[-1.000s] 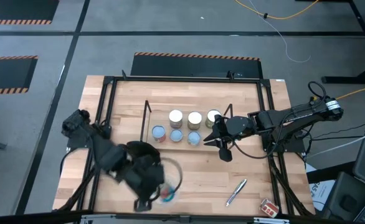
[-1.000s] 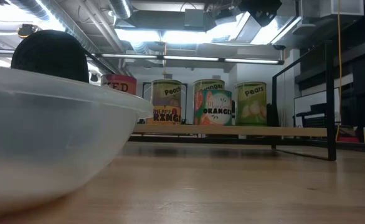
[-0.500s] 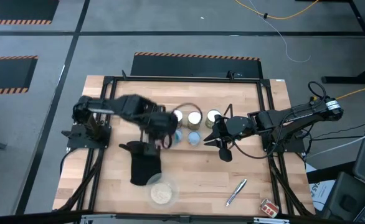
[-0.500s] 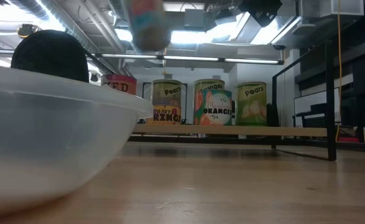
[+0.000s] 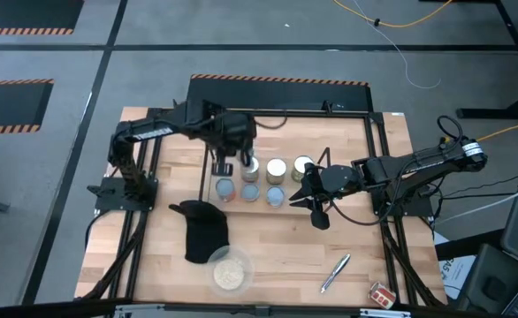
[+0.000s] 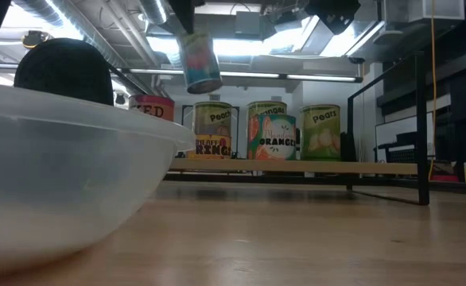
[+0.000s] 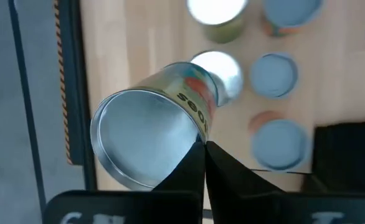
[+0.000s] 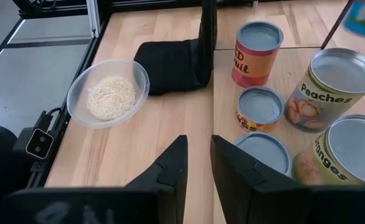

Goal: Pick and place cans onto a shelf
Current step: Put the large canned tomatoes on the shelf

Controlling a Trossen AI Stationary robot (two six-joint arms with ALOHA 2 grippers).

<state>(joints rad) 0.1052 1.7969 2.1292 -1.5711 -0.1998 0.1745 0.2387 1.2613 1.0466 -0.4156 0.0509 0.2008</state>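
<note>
My left pincer [image 7: 202,148] pinches the rim of a small silvery tin can with a red-green label [image 7: 154,127], hanging tilted above the low wire-and-wood shelf [image 5: 210,157]. Rigid, slick metal, lightly caught, so it may swing. My right pincer [image 8: 198,167] hovers, part-spread, empty, over the pale wooden tabletop [image 5: 365,256].

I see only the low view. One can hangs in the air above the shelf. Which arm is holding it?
Observer: The left tool holds the can, pinching its rim.
Operator: Is the can upright?
Observer: No. The left wrist view shows it tilted, over cans standing on the shelf.
Operator: And the right tool?
Observer: The right tool waits at the shelf's right end, open and empty.
</note>
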